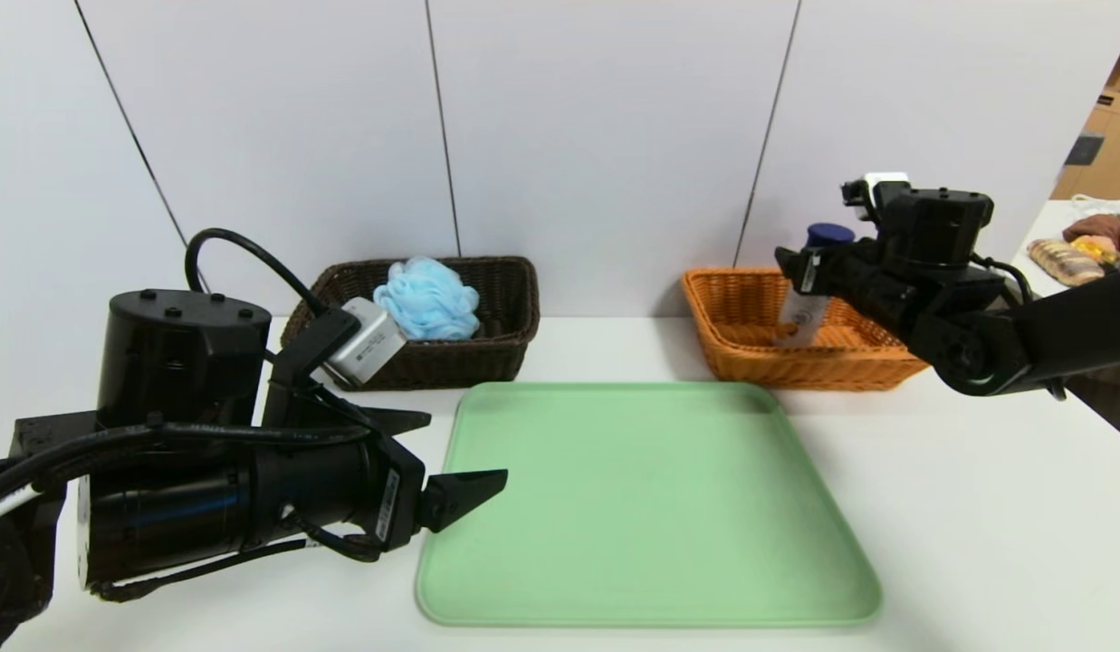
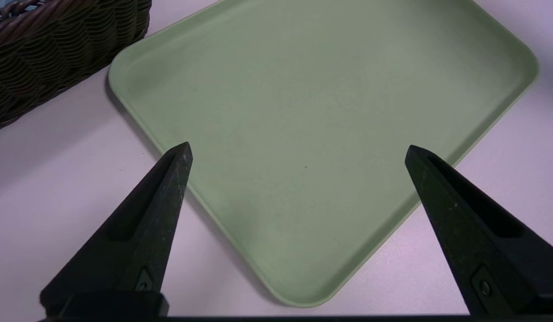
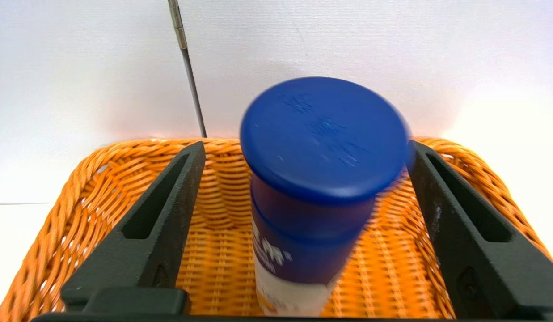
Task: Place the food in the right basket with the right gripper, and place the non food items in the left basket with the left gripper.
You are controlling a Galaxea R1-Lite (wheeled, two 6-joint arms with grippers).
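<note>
Drink released into its basket; next, the right arm should back clear.
The left gripper (image 1: 469, 450) waits idle, fingers apart, beside the green tray (image 1: 650, 507); farther off, the right gripper (image 3: 307, 154) spreads around the bottle (image 3: 321, 143), which leans slightly inside the orange basket (image 1: 813, 369). The bath sponge (image 1: 426, 299) sits in the dark basket (image 1: 433, 365); any marker is out of sight.

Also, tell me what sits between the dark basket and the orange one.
Bare white table; the head view shows it.
</note>
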